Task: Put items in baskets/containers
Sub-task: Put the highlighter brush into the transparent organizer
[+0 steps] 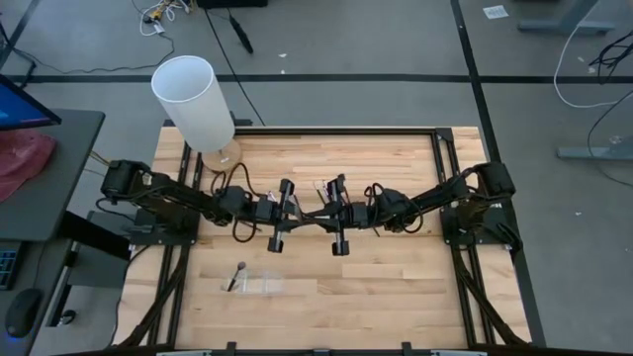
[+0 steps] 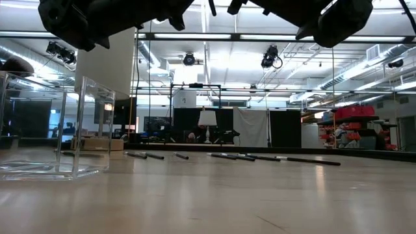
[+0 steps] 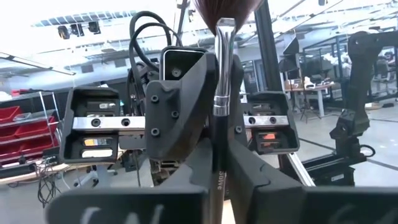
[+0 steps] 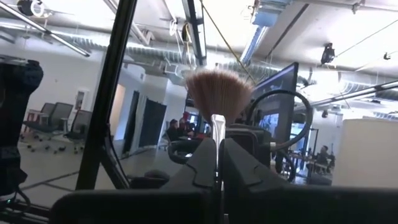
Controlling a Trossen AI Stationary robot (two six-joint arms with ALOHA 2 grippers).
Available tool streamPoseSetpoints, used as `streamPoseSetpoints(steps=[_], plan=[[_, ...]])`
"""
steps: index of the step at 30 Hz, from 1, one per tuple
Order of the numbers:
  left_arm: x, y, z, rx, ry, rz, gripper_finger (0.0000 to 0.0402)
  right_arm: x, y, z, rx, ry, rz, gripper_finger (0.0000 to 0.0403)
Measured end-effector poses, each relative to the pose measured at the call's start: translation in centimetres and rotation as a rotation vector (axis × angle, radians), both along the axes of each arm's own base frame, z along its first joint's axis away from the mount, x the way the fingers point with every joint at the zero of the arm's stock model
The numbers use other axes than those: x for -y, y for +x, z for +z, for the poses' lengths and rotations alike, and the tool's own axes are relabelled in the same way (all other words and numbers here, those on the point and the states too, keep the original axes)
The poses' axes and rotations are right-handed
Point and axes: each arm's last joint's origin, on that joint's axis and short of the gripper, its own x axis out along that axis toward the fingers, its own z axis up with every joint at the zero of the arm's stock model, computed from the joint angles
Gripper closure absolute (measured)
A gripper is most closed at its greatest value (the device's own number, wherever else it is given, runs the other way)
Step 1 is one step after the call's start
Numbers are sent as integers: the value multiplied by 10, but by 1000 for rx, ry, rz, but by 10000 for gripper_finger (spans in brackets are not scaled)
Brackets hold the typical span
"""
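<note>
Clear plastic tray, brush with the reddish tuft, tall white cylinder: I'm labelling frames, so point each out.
Clear plastic tray (image 1: 259, 285), high view, its bare floor.
Brush with the reddish tuft (image 3: 219, 134), left wrist view, its dark handle.
Tall white cylinder (image 1: 194, 102), high view, its side wall.

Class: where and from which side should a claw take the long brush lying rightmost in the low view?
Probably mid-handle, coming straight down and closing across its width: the brush lies flat on the table, slender, with nothing over it.
</note>
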Motion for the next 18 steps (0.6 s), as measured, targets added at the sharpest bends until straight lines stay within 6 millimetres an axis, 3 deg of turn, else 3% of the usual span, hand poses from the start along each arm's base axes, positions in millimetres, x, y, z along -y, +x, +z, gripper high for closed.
streamPoseSetpoints(steps=[9,18], plan=[[2,-6,1,-140,-7,63,382,1,1,-2,-131,60,17,344],[3,-49,22,-407,-29,266,382,10,-22,12,-453,115,-177,271]])
